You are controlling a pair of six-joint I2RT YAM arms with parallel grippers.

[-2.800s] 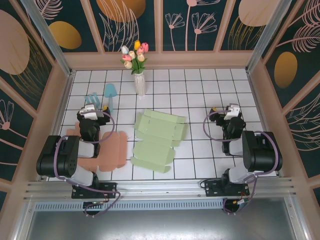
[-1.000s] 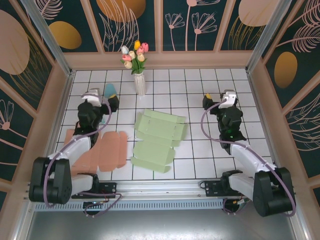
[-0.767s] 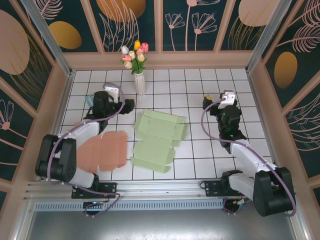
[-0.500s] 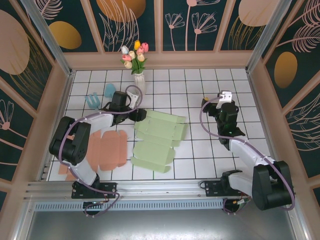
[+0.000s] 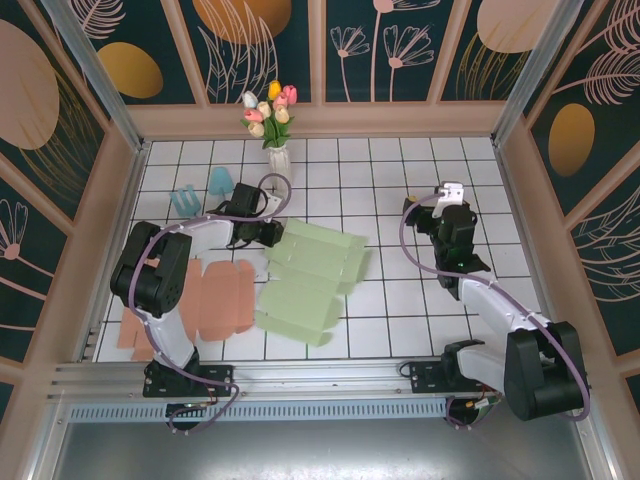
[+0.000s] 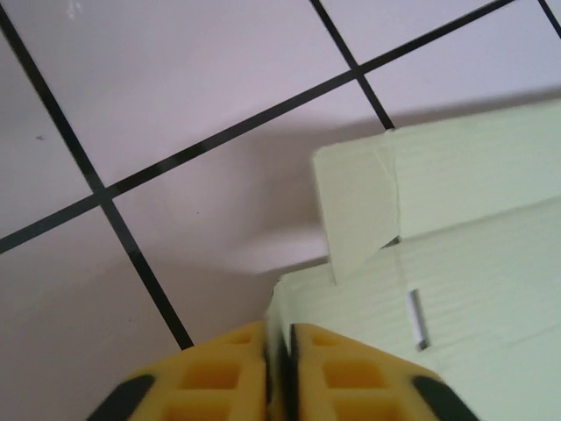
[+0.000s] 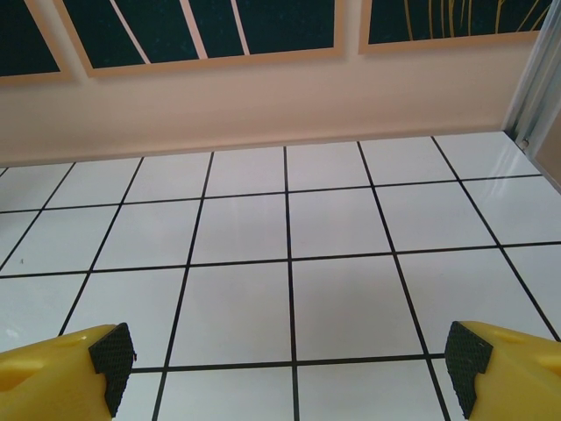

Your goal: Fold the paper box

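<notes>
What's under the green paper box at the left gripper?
White tiled table, shadowed beneath the green paper box's raised edge, which the shut left gripper pinches. Whatever lies beneath the rest of the sheet is covered.

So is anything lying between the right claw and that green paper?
Nothing visible. Bare white tiles lie between the open right gripper and the green paper, whose left edge the left gripper pinches.
</notes>
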